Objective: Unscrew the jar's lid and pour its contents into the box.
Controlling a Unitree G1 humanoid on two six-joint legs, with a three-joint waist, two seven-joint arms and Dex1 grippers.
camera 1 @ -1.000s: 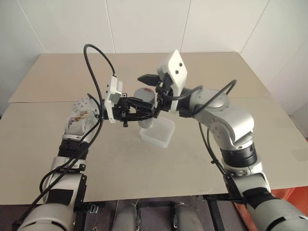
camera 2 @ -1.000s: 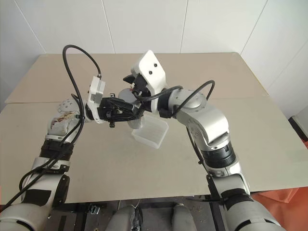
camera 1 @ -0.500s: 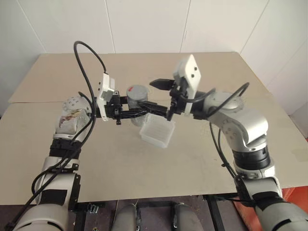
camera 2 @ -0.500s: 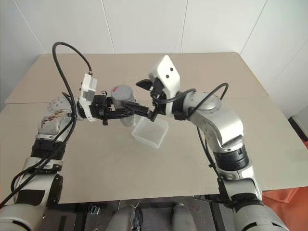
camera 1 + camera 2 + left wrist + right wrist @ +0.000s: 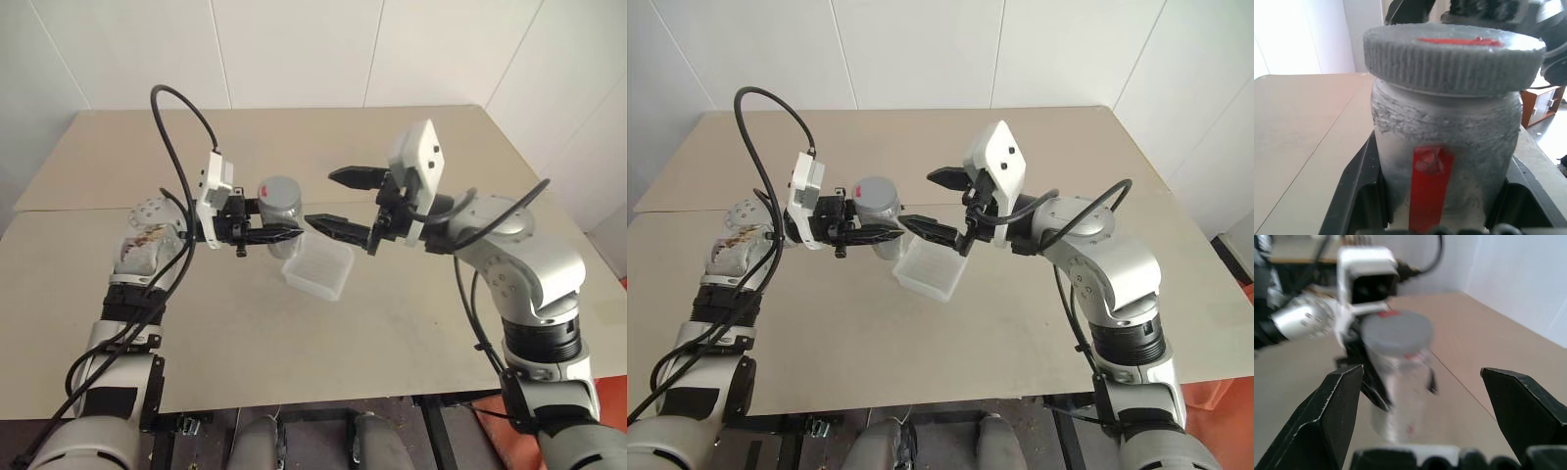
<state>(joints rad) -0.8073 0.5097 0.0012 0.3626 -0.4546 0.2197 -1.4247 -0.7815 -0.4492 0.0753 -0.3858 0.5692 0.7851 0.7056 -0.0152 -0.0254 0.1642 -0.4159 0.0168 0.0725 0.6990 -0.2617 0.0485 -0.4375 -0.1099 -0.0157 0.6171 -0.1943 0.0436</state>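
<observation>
the left tool (image 5: 277,233) holds the jar (image 5: 279,202) above the beige worktop (image 5: 411,304), its two black fingers (image 5: 1359,186) closed against the jar's sides and pointing level toward the robot's right. the jar stands upright in that grip, clear-walled, with a red label strip (image 5: 1430,183) running down its front in the left wrist view. the lid (image 5: 1452,58) still sits on top of the jar, grey and ribbed round its edge, with a red mark on its flat face. the jar's contents cannot be made out through the frosted-looking wall. the right tool (image 5: 341,199) hangs level just beside the jar on the robot's right, pointing toward it, with its fingers spread wide and nothing between them; one finger (image 5: 358,177) sits higher and farther back, the other (image 5: 333,226) lower and nearer. the fingertips are close to the jar but apart from it, and the right wrist view shows the jar and lid (image 5: 1396,333) framed in the gap between the two open fingers (image 5: 1332,406). the box (image 5: 318,269) rests on the worktop below and slightly to the robot's right of the held jar, translucent white with rounded corners, its open side up. a seam (image 5: 88,208) crosses the worktop behind the arms.
</observation>
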